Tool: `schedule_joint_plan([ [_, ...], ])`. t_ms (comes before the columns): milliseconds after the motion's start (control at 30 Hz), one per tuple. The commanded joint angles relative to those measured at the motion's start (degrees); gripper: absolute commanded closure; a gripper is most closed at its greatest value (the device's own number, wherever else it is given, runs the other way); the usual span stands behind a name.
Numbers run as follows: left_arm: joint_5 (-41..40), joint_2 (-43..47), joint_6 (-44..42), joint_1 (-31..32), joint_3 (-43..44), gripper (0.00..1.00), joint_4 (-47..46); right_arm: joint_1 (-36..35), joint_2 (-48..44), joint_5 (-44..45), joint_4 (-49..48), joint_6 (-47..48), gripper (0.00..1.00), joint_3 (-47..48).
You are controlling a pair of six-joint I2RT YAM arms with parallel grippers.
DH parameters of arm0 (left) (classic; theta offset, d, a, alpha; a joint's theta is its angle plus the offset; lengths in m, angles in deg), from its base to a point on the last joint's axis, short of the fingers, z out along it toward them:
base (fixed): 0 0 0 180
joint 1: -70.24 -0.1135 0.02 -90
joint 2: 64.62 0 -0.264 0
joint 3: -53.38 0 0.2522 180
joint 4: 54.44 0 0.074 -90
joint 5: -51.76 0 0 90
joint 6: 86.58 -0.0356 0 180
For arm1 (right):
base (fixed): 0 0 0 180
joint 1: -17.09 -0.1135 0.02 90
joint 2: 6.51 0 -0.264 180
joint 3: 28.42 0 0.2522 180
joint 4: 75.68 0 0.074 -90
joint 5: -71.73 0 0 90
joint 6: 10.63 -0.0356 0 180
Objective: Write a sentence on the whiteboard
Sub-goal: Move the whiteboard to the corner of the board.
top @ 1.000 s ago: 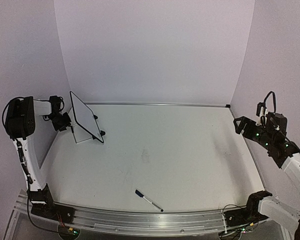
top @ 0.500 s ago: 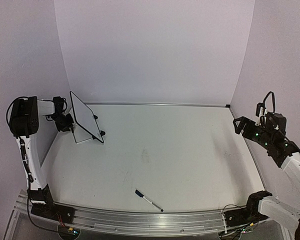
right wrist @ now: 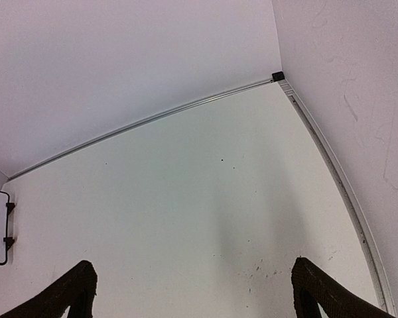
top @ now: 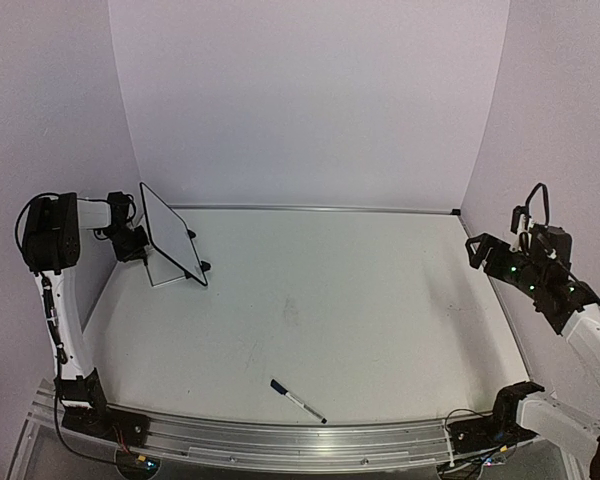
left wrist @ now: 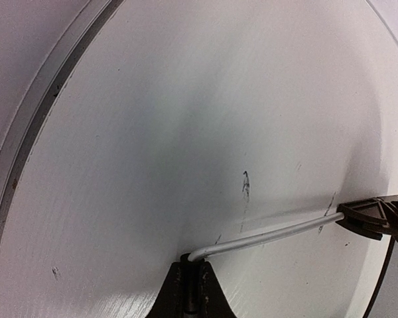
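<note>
At the far left corner of the surface, the whiteboard stands upright on its lower edge. It leans back a little, with its white face turned toward the right and the near side. My left tool sits just behind the board, between it and the left wall. Its jaws are pressed together, and the bent end of a thin white rod comes out from between them. The rod runs off to the right, to a dark bracket. I cannot tell whether the rod is part of the board's stand.

My right tool hangs above the right edge of the surface, well apart from the board. Its jaws are spread wide and there is nothing between them. From its wrist camera I see the far right corner of the surface, and the board's black frame at the left edge of the view.

A pen with a blue cap lies near the middle of the near edge, at a slant, apart from both tools.
</note>
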State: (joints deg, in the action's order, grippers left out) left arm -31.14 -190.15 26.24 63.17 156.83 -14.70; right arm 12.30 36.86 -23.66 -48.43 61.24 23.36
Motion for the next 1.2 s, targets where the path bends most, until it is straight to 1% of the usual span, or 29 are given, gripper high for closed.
schedule_joint_plan([
  [0, 3.5, -2.2, -1.6, 0.7, 0.5, 1.0, 0.8, 0.0, 0.4, -1.4, -0.3, 0.7, 0.02, 1.0],
  [100, 3.9, -1.8, -2.4, 1.2, -0.7, 1.0, -0.4, 0.0, 1.0, -3.5, -0.3, 2.1, 0.02, 1.2],
  [333, 6.2, -0.8, -8.7, 5.8, -1.1, 1.0, -1.7, -0.2, 4.8, -11.9, -0.1, 6.0, 0.11, 2.1],
  [500, 8.5, -1.1, -11.5, 9.1, -0.4, 1.0, -1.5, -2.4, 5.6, -13.1, 0.0, 7.9, 0.13, 2.3],
  [633, 12.3, -1.1, -14.5, 12.1, -0.4, 1.0, -1.7, -7.5, 7.9, -12.4, -0.1, 10.2, 0.18, 3.0],
  [667, 13.0, -1.2, -14.8, 12.6, -0.3, 1.0, -1.8, -9.4, 8.8, -11.6, 0.0, 10.7, 0.19, 3.4],
  [733, 16.1, -1.5, -16.1, 14.3, -0.3, 1.0, -2.1, -15.2, 12.1, -8.6, 0.1, 12.0, 0.22, 4.8],
  [833, 18.5, -2.0, -17.4, 16.1, 0.1, 1.0, -1.8, -20.3, 15.8, -7.6, -0.8, 12.4, 0.25, 6.3],
  [967, 22.8, -3.3, -18.9, 19.4, 1.3, 1.0, -0.9, -28.1, 23.0, -7.2, -6.5, 12.7, 0.26, 8.5],
  [1033, 24.7, -3.5, -18.8, 20.3, 1.4, 1.0, -1.1, -30.8, 25.7, -6.9, -8.5, 13.3, 0.26, 9.7],
  [1167, 29.1, -3.3, -19.0, 22.7, 1.8, 1.0, -1.6, -38.4, 34.6, -5.3, -12.3, 15.6, 0.33, 13.5],
])
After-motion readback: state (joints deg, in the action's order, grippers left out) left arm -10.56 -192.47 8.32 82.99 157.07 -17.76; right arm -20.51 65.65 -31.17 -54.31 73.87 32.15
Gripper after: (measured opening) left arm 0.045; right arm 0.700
